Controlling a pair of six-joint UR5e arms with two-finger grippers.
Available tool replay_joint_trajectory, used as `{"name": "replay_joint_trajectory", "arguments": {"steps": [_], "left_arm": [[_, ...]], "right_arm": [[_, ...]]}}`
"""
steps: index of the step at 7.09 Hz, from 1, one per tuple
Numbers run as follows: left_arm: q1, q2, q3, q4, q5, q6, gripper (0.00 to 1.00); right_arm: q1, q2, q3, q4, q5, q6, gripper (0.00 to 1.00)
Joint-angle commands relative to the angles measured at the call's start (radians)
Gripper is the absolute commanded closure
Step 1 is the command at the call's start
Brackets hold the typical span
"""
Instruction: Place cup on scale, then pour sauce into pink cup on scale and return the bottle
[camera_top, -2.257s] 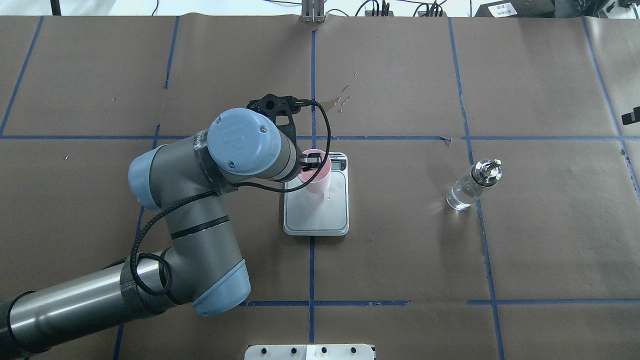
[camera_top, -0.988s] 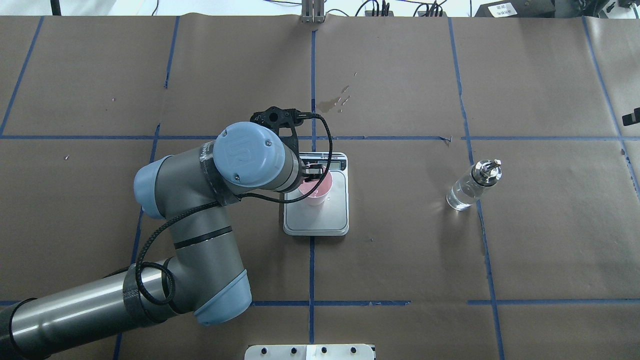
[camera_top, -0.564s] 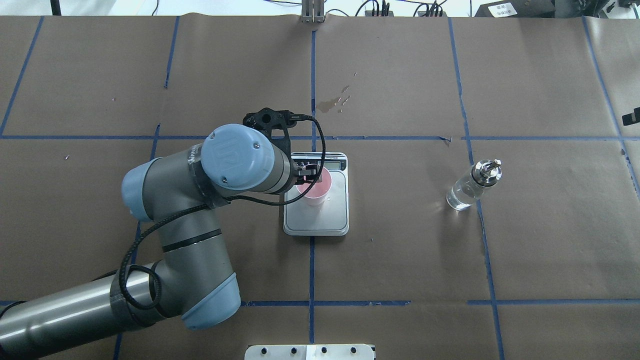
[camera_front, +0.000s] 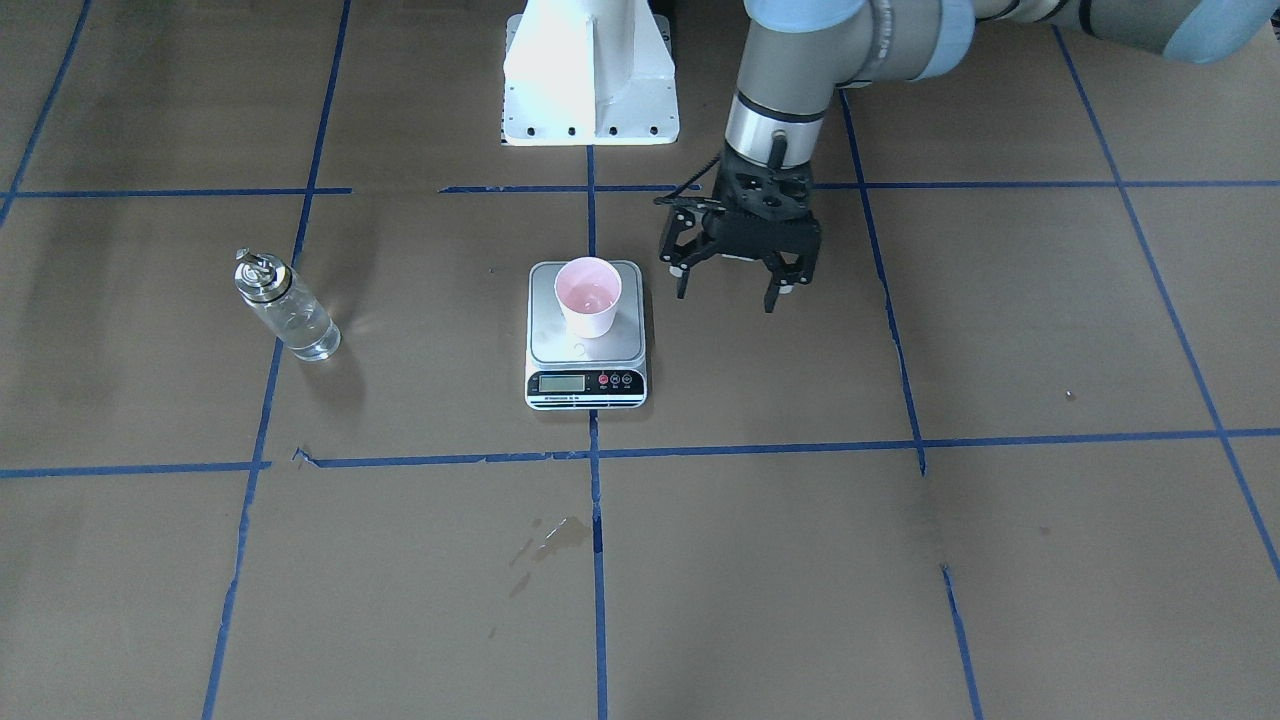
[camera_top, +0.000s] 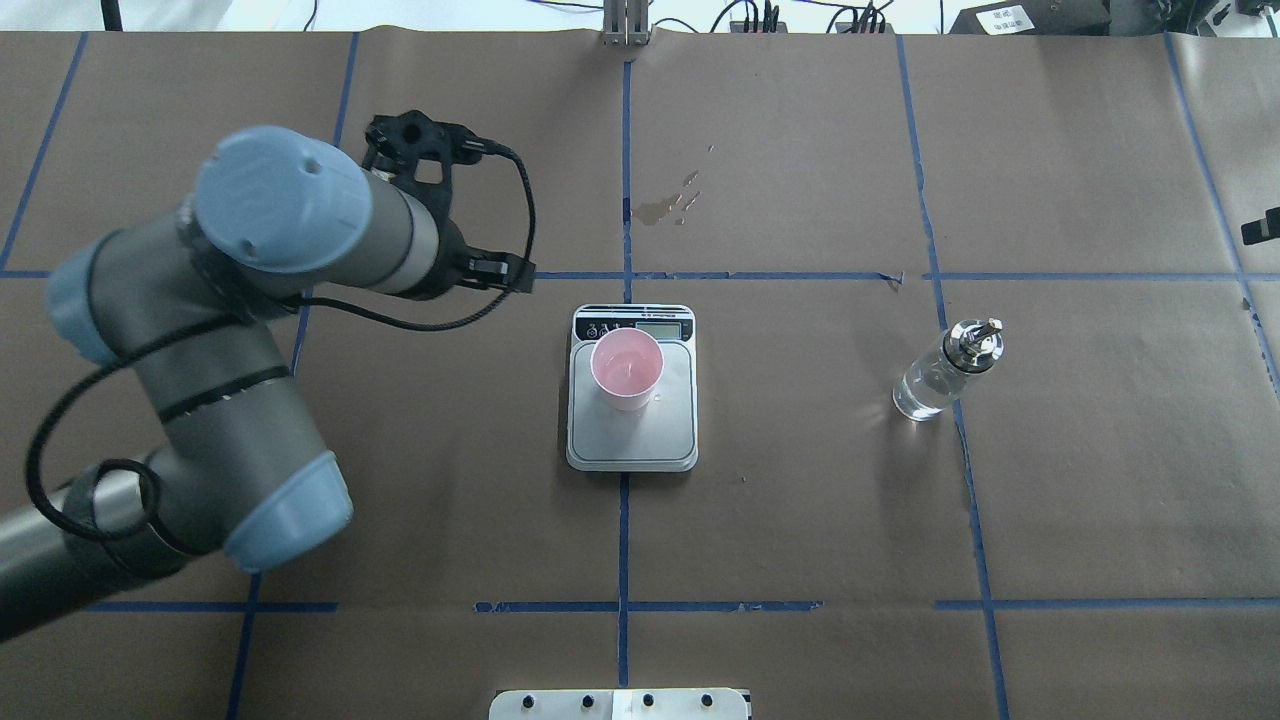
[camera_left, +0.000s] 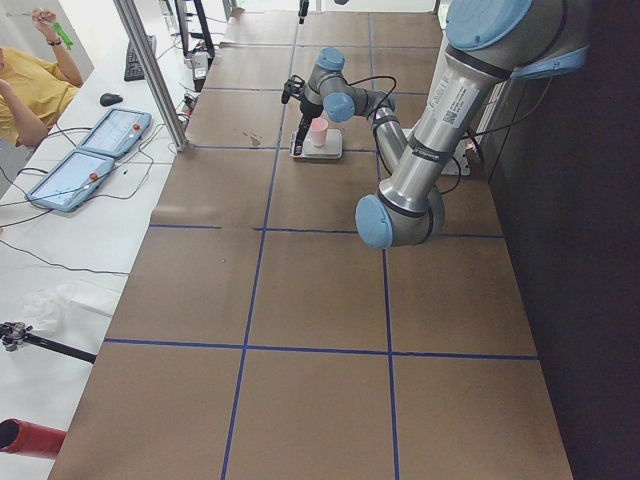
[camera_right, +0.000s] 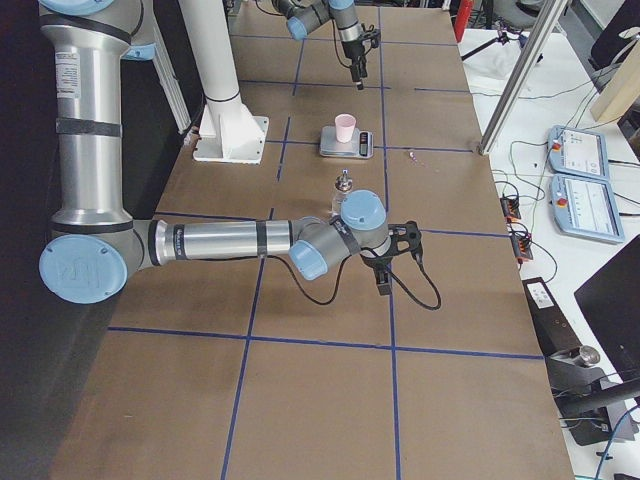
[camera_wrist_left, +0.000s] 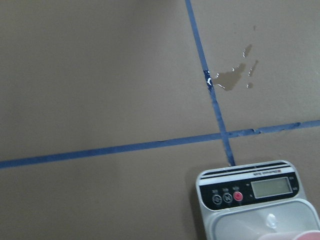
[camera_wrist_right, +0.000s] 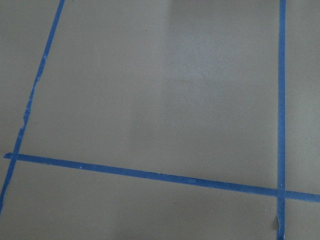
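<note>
Brown paper (camera_top: 800, 500) gridded with blue tape (camera_top: 623, 540) is the work surface. Nearest the robot, one scale (camera_top: 632, 440) lies flat, its long axis running away from the robot and its display at the far end. One cup (camera_top: 627, 368) stands upright on the platform, mouth up, toward the display end, touched by nothing. Well off to the robot's right, one bottle (camera_top: 945, 370) stands upright on the paper, long axis vertical, spout on top, clear sauce (camera_front: 300, 325) inside. Left of the scale the left gripper (camera_front: 728, 292) hangs above the paper, fingers spread and empty. 0.6 s ago it was at the cup; it has since drawn off leftward, leaving the cup in place. Bottle and scale have not moved. The right gripper (camera_right: 384, 278) shows only in the two side views, low over the paper; whether it is apart or together I cannot tell. Beyond the scale lies one wet stain (camera_top: 660, 208).
</note>
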Motion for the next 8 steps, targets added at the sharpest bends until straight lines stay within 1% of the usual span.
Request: {"name": "replay_joint_trajectory", "arguments": {"steps": [1, 2, 3, 4, 5, 6, 7, 8], "left_arm": [[-0.189, 0.164, -0.054, -0.001, -0.101, 0.299, 0.0], [-0.302, 0.224, -0.045, -0.001, -0.179, 0.381, 0.0], [-0.423, 0.283, -0.007, 0.002, -0.279, 0.388, 0.0], [-0.547, 0.356, 0.044, 0.008, -0.383, 0.397, 0.0], [-0.664, 0.419, 0.094, 0.001, -0.41, 0.57, 0.0], [-0.802, 0.444, 0.157, 0.01, -0.419, 0.865, 0.0], [-0.899, 0.449, 0.244, 0.031, -0.437, 1.02, 0.0], [-0.912, 0.491, 0.298, 0.038, -0.473, 1.04, 0.0]], "right_arm": [[-0.002, 0.001, 0.054, -0.001, 0.009, 0.074, 0.0], [-0.002, -0.002, 0.065, -0.001, 0.024, 0.087, 0.0], [-0.002, -0.004, 0.071, -0.001, 0.044, 0.094, 0.0], [-0.002, -0.005, 0.086, -0.001, 0.046, 0.101, 0.0], [-0.002, -0.008, 0.096, -0.003, 0.047, 0.102, 0.0], [-0.006, -0.008, 0.109, -0.003, 0.047, 0.114, 0.0], [-0.024, -0.011, 0.149, -0.004, 0.047, 0.148, 0.0], [-0.058, -0.031, 0.206, -0.006, 0.037, 0.209, 0.0]]}}
